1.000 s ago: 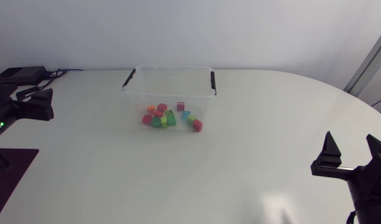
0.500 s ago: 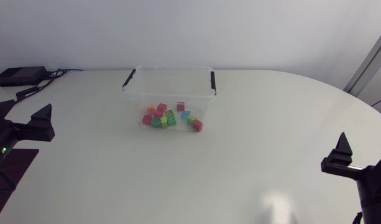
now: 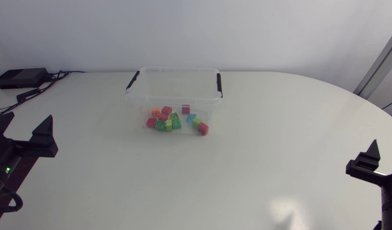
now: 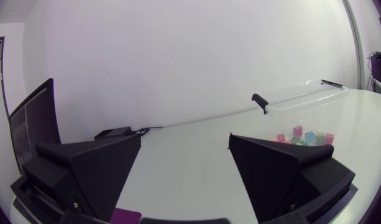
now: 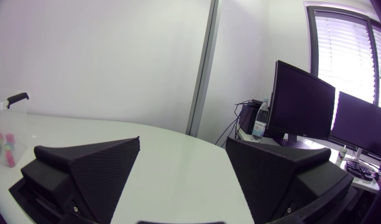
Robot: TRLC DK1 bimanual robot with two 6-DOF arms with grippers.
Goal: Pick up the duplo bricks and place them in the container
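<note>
The left gripper [image 4: 184, 140] has its two fingers spread wide with nothing between them, high over the near-left part of the white table [image 3: 259, 166], and the right gripper [image 5: 183, 142] is equally wide apart and empty at the near-right edge. The clear container [image 3: 173, 69] sits upright toward the table's far middle, well apart from both, its long axis running side to side with a black handle at each short end. The duplo bricks [image 3: 173, 120] lie clustered on its floor.

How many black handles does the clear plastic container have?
2: one black handle on the clear plastic container's left end, the other on its right end; none hidden.
</note>
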